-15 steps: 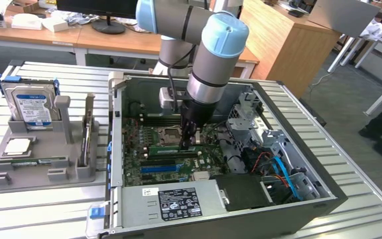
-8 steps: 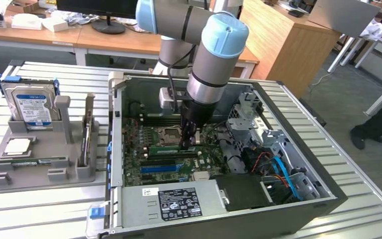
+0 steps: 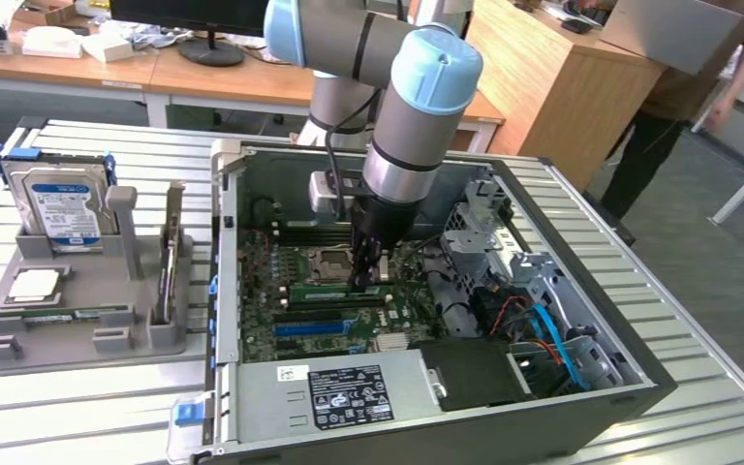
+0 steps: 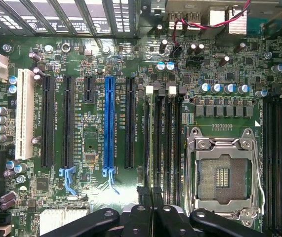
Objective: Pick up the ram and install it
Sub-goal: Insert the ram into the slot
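Black pincer (image 3: 369,279) clamped shut on long thin green circuit-board ram stick (image 3: 326,291), set edge-down on green motherboard (image 3: 263,291) beside silver CPU socket (image 3: 333,260); pickup done, full seating unconfirmed.

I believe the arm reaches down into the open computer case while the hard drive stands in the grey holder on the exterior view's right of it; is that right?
Not quite: the exterior view shows the hard drive standing in the grey holder on the view's left of the computer case, not the right. The arm does reach down into it.
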`<state>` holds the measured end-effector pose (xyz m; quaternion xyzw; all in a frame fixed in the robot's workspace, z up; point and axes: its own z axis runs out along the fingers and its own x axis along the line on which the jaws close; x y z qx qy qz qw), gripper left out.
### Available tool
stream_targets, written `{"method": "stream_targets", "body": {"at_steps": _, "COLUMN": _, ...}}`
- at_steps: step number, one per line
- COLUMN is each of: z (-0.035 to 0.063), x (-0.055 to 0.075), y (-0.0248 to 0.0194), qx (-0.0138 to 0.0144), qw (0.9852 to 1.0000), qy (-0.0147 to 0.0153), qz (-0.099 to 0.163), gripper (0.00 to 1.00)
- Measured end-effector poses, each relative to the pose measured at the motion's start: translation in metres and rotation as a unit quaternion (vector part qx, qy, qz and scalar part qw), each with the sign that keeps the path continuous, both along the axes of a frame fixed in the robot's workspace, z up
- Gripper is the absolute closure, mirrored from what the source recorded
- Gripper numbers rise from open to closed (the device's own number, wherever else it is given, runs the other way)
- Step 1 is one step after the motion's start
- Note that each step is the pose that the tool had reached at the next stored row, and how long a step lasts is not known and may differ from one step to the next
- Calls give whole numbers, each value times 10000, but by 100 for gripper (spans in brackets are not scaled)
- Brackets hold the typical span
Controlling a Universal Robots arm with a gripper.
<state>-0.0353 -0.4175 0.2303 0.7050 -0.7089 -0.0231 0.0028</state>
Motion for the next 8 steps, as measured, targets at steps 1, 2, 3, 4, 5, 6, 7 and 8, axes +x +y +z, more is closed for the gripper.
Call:
{"method": "stream_targets", "body": {"at_steps": 1, "z": -1, "x": 0, "y": 0, "qx": 0, "qw": 10000, "qy": 0, "qz": 0, "gripper": 89}}
{"method": "stream_targets", "body": {"at_steps": 2, "z": -2, "x": 0, "y": 0, "qx": 0, "qw": 10000, "qy": 0, "qz": 0, "gripper": 89}}
{"method": "stream_targets", "body": {"at_steps": 3, "z": -3, "x": 0, "y": 0, "qx": 0, "qw": 10000, "qy": 0, "qz": 0, "gripper": 89}}
{"method": "stream_targets", "body": {"at_steps": 4, "z": -4, "x": 2, "y": 0, "qx": 0, "qw": 10000, "qy": 0, "qz": 0, "gripper": 89}}
{"method": "stream_targets", "body": {"at_steps": 5, "z": -3, "x": 4, "y": 0, "qx": 1, "qw": 10000, "qy": 0, "qz": 0, "gripper": 89}}
{"method": "stream_targets", "body": {"at_steps": 6, "z": -4, "x": 4, "y": 0, "qx": 1, "qw": 10000, "qy": 0, "qz": 0, "gripper": 89}}
{"method": "stream_targets", "body": {"at_steps": 7, "z": -4, "x": 4, "y": 0, "qx": 1, "qw": 10000, "qy": 0, "qz": 0, "gripper": 89}}
{"method": "stream_targets", "body": {"at_steps": 8, "z": -4, "x": 4, "y": 0, "qx": 0, "qw": 10000, "qy": 0, "qz": 0, "gripper": 89}}
